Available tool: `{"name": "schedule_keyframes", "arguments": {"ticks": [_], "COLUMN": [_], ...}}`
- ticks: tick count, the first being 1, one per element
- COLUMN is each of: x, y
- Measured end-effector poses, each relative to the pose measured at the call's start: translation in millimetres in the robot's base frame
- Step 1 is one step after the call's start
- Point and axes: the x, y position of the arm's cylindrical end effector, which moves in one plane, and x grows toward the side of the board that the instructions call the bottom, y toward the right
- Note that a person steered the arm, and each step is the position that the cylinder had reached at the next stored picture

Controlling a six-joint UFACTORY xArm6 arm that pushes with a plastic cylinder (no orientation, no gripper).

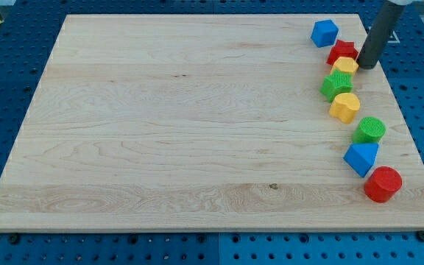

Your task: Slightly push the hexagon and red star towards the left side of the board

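Red star (342, 51) and yellow hexagon (345, 66) near right edge; my tip (364, 68) touching, no jaws; push may drag green star (336, 85).

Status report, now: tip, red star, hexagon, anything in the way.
My tip on view's right of red star and yellow hexagon. Green block touches hexagon below. Leftward path unobstructed.

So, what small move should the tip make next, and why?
Probably a short slide toward the view's left. My tip sits just on the view's right of the red star and the yellow hexagon, close to or touching them. Both lie near the board's right edge, and a green block sits right below the hexagon, so the push should stay gentle.
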Motion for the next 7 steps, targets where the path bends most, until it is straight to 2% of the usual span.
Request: {"name": "schedule_keyframes", "arguments": {"ticks": [2, 7], "x": [44, 24], "y": [0, -10]}}
